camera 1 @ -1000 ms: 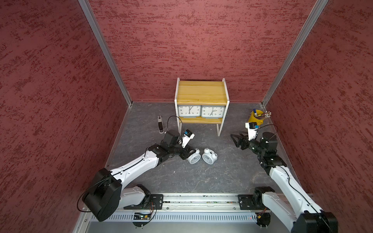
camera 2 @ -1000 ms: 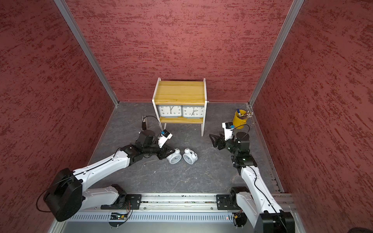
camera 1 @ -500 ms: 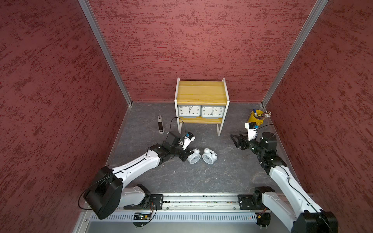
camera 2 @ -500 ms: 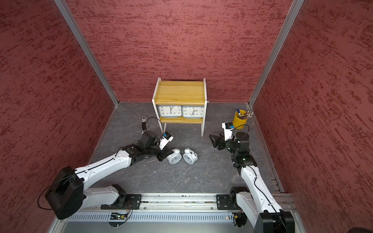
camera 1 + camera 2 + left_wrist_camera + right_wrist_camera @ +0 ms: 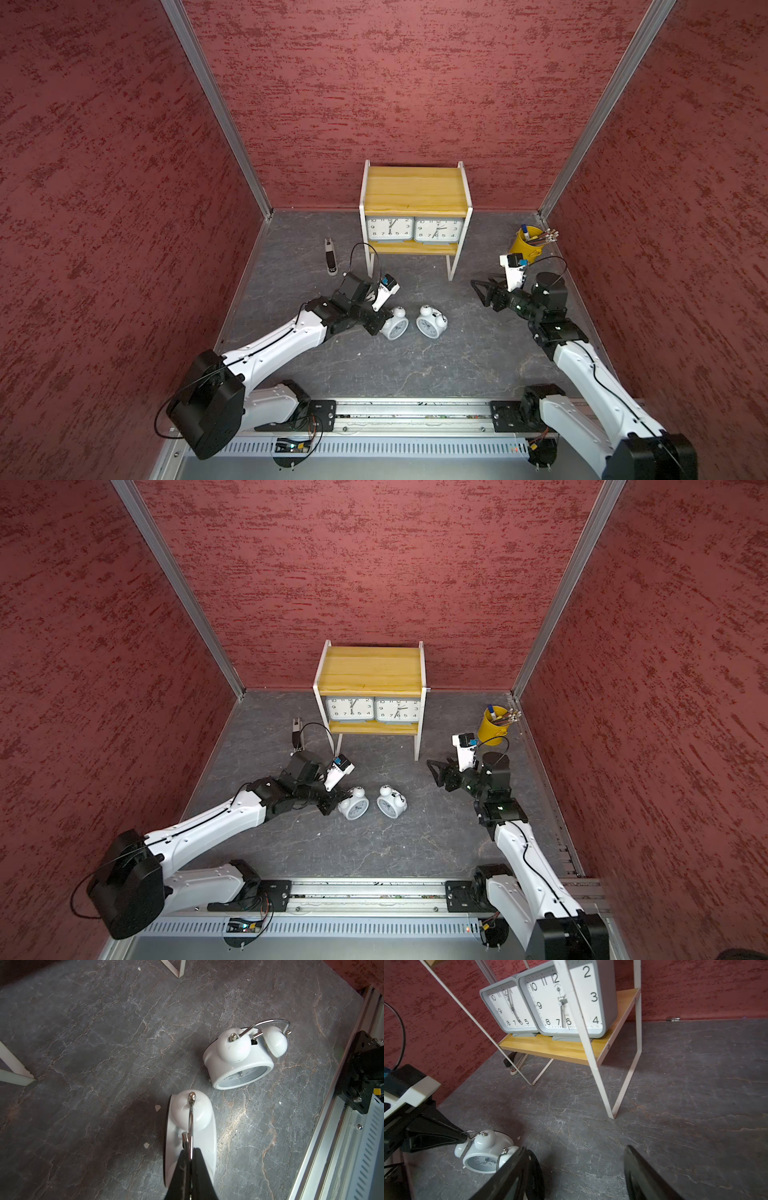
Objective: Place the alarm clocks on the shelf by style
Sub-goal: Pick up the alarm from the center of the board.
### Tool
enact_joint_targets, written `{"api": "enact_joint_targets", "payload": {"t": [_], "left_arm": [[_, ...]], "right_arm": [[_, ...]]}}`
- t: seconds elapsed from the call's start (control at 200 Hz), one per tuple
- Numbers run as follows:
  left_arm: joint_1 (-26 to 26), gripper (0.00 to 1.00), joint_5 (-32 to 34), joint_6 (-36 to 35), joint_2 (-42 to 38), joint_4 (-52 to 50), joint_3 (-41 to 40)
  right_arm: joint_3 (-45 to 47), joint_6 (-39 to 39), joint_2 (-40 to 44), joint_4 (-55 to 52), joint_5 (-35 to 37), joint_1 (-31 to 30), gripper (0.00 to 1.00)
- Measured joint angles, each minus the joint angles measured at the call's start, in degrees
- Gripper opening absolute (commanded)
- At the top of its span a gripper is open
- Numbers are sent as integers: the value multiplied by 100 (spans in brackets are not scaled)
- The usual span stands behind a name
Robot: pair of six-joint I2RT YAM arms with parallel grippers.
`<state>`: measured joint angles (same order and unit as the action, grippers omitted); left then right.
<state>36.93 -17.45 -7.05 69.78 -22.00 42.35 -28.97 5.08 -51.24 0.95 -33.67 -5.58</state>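
Two white twin-bell alarm clocks lie on the grey floor in front of the shelf [image 5: 415,189] [image 5: 370,669]. My left gripper [image 5: 376,326] [image 5: 191,1153] is shut on the wire handle of the left white clock [image 5: 395,326] [image 5: 354,806] [image 5: 193,1126]. The other white clock [image 5: 431,323] [image 5: 391,803] [image 5: 239,1059] lies free beside it. Two grey rectangular clocks [image 5: 390,229] [image 5: 438,230] [image 5: 566,999] stand side by side on the lower board [image 5: 560,1047]. My right gripper [image 5: 480,293] [image 5: 577,1153] hangs open and empty, right of the white clocks.
A stapler [image 5: 330,259] [image 5: 296,731] lies left of the shelf. A yellow pen cup [image 5: 528,245] [image 5: 494,727] stands in the back right corner. Red walls close three sides, and the arms' metal rail [image 5: 415,415] runs along the front.
My left gripper has closed on the left white clock's wire handle. The right arm has hardly moved.
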Motion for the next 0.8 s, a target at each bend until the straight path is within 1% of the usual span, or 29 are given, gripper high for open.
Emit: {"api": "enact_joint_targets", "payload": {"t": [0.175,0.346,0.546,0.596,0.696,0.802], "left_arm": [[0,0,-175,-356,-9,-192,376],[-90,0,-621,-800,107,-409,1088],[-391,0,-1429,-1390,638,-1016,2347],[-444,0,-1587,-1519,785,-1169,2623],[-496,0,-1849,-1749,1012,-1469,3051],[-498,0,-2020,-1934,1154,-1794,3298]], "right_arm": [[-227,-212,-149,-11,-415,-575,71],[-1043,-494,-852,-90,-896,-1169,67],[-1978,-890,-1652,-284,-1401,-1742,51],[-2177,-1016,-1816,-380,-1497,-1860,49],[-2444,-1233,-2044,-509,-1672,-2020,43],[-2614,-1419,-2184,-632,-1781,-2087,37]]}}
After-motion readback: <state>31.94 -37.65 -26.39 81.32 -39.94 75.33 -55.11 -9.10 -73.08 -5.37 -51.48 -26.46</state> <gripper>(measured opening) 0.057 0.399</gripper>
